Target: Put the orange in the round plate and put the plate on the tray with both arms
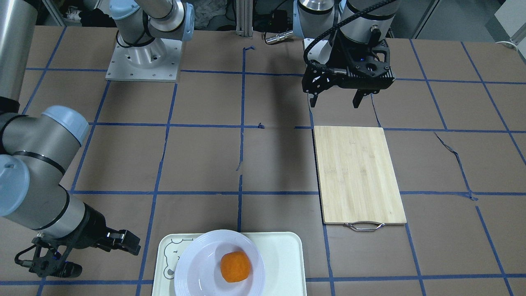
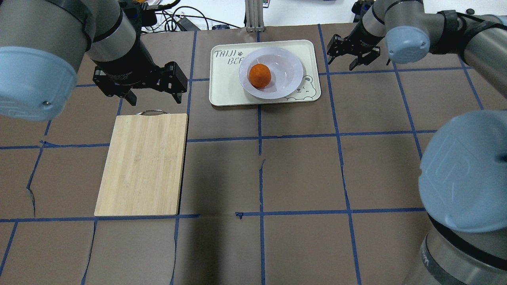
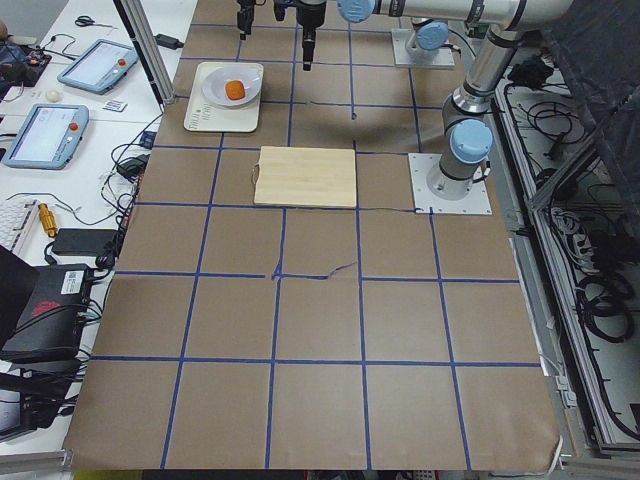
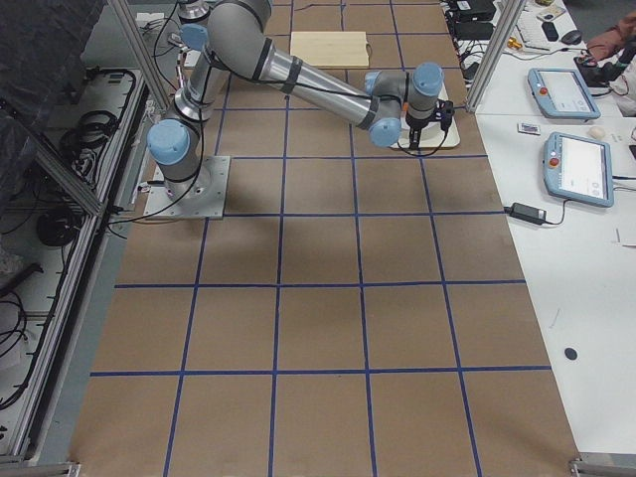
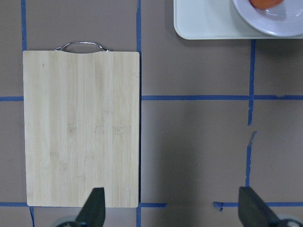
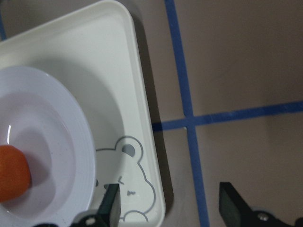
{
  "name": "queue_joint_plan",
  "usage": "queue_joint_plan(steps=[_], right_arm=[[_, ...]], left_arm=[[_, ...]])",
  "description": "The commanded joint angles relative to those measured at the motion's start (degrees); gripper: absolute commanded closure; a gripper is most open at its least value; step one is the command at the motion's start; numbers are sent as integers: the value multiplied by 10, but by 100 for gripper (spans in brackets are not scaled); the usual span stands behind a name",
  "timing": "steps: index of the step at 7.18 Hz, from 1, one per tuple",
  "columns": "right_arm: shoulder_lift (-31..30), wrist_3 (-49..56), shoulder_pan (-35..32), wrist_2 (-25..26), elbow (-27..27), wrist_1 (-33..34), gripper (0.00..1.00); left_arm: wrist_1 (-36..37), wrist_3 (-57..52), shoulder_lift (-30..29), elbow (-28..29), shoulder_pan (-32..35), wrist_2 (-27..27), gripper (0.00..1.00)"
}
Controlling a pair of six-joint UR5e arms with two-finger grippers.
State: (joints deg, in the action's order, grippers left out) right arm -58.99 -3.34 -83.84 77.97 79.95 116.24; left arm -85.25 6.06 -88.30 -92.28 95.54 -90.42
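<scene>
The orange (image 2: pixel 260 75) lies in the sunken centre of the white round plate (image 2: pixel 291 75). That plate sits on the cream tray (image 2: pixel 225 85) at the table's far edge, over the bear drawing's side. My right gripper (image 2: pixel 341 62) hovers open just beyond the tray's right rim, holding nothing; its wrist view shows the tray (image 6: pixel 128 94), plate (image 6: pixel 61 142) and orange (image 6: pixel 12 172) to one side of its fingers. My left gripper (image 2: pixel 154 98) hangs open and empty left of the tray, above the cutting board's right edge. The front view shows the orange (image 1: pixel 235 267) in the plate (image 1: pixel 197 263).
A bamboo cutting board (image 2: pixel 142 164) with a metal handle lies on the robot's left half of the table. Blue tape lines grid the brown table cover. The arm bases (image 1: pixel 144 57) stand at the robot's edge. Tablets and cables lie on a side table (image 3: pixel 60 130).
</scene>
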Motion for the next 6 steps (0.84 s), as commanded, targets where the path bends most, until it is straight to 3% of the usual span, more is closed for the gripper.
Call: queue_joint_plan(steps=[1, 3, 6], right_arm=[[-87, 2, -51, 114, 4, -115, 21], [-160, 4, -60, 146, 2, -219, 20], [-218, 4, -66, 139, 5, -278, 19]], left_arm=[[0, 0, 0, 0, 0, 2, 0], [0, 0, 2, 1, 1, 0, 0], [0, 0, 2, -1, 0, 0, 0]])
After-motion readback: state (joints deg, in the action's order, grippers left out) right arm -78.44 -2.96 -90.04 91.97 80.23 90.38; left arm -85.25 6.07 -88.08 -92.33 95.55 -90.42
